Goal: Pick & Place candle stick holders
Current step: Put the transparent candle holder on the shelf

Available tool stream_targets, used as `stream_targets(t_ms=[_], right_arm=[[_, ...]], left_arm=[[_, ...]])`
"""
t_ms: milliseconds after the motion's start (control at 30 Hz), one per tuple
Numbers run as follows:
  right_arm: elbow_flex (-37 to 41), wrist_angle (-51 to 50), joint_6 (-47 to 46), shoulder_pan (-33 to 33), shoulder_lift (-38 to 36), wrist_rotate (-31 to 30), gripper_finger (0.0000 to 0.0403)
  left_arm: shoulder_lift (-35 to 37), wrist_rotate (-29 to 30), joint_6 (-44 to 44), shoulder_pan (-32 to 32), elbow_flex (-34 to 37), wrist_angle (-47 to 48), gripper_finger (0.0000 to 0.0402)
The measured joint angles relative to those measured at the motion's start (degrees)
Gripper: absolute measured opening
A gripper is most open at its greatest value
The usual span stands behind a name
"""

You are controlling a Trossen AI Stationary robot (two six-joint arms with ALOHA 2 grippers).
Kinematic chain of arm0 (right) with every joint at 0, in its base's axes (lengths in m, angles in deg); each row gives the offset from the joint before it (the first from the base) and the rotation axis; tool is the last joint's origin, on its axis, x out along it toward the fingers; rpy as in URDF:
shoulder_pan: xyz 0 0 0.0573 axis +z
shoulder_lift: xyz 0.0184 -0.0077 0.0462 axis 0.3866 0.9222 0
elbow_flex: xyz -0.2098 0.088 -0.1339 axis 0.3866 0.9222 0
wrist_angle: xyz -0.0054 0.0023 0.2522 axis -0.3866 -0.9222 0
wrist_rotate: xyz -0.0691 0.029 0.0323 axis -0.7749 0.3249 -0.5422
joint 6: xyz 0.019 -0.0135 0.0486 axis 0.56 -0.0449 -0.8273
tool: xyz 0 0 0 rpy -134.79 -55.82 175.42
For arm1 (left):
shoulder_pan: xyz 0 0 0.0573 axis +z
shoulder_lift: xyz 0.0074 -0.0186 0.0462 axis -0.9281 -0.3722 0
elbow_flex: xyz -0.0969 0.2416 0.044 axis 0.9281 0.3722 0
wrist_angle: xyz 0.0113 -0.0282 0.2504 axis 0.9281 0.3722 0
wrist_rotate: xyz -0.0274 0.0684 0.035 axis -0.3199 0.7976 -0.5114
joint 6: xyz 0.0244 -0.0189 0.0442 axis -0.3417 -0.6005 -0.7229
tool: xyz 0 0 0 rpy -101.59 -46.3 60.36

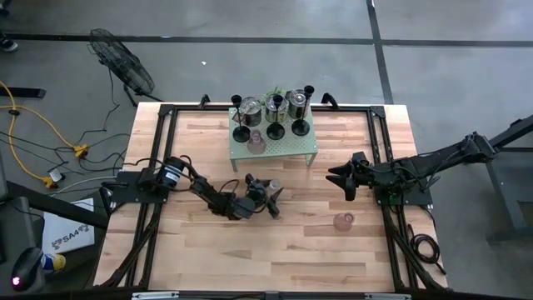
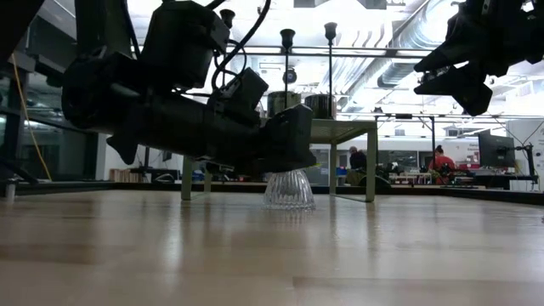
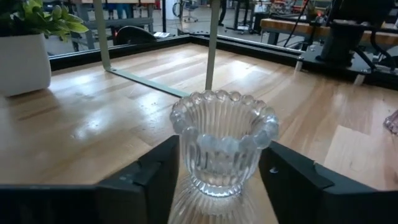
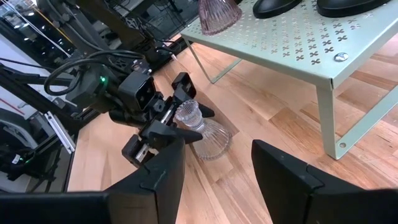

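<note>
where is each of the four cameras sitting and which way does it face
High: above the table, straight down; both arms, left gripper, right gripper.
Low: table height, level toward the room; left arm low, right arm overhead.
Left wrist: forward past its own open fingers flanking the clear glass holder.
Right wrist: past its open fingers toward the green rack.
Shared: all four show that clear holder.

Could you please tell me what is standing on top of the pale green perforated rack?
On the rack stand black slim-stemmed holders, three shiny silver cups and a pink glass holder. A leafy plant shows behind them; its base is hidden.
</note>
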Motion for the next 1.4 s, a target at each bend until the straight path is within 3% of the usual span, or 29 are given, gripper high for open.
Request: stream_targets(t_ms=[300, 567, 967, 1167, 1400], right_arm=[[0.0, 0.0, 0.0, 0.0, 0.0, 0.0, 0.0178], [0.0, 0.0, 0.0, 0.0, 0.0, 0.0, 0.0178], [0.0, 0.0, 0.0, 0.0, 0.0, 0.0, 0.0178], [0.0, 0.0, 0.0, 0.0, 0.0, 0.0, 0.0178], [0.0, 0.0, 0.0, 0.0, 0.0, 0.0, 0.0178]], left_arm=[[0.0, -0.8, -0.2, 0.0, 0.0, -0.2, 0.0124], [0.0, -0.9, -1.0, 0.0, 0.0, -0.8, 0.0123], [0.7, 0.5, -25.0, -2.3, -9.5, -4.4, 0.0122], [0.7, 10.3, -37.2, -2.2, -16.9, -4.7, 0.0122], [0.7, 19.7, -44.7, 0.3, -25.5, -4.6, 0.0122]])
